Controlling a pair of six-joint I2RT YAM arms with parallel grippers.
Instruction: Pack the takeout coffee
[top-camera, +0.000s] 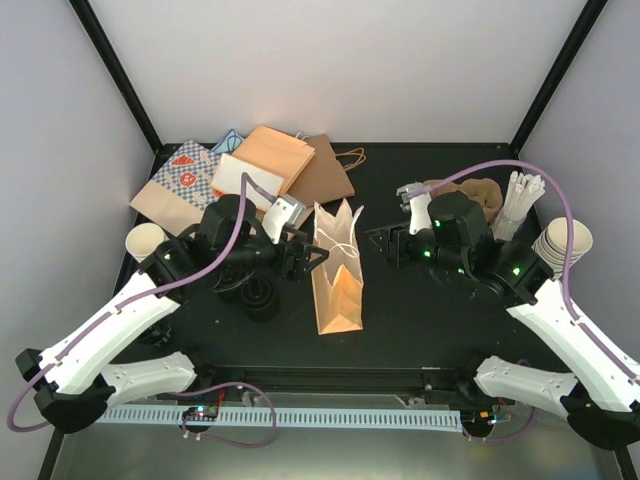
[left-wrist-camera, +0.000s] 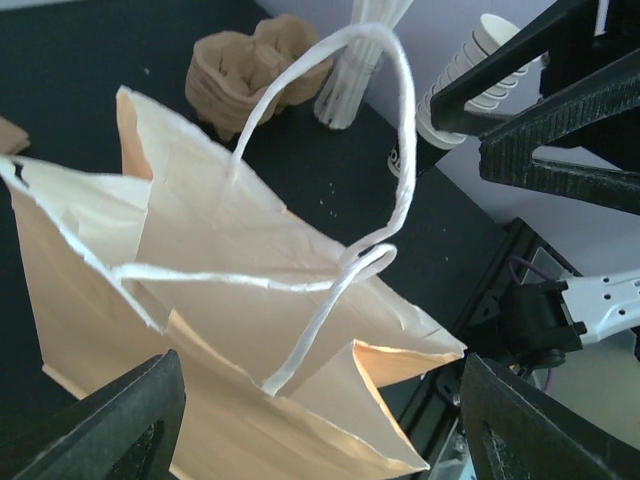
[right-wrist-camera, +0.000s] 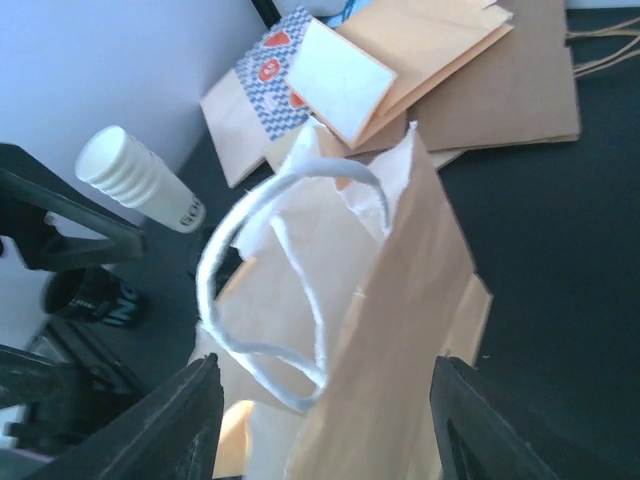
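The left gripper (top-camera: 314, 258) is hanging with its jaws wide apart and gripping nothing, just left of the standing paper bag (top-camera: 338, 270). The right gripper (top-camera: 378, 240) is likewise gaping empty just right of the bag. The brown pulp carrier (top-camera: 485, 195) is lying at the far right beside the white straws (top-camera: 520, 205), with no capped cup showing that I can make out; it is probably going to feel light, rough and easily crushed, so I am judging its rim or centre ridge the best hold, pinched gently.
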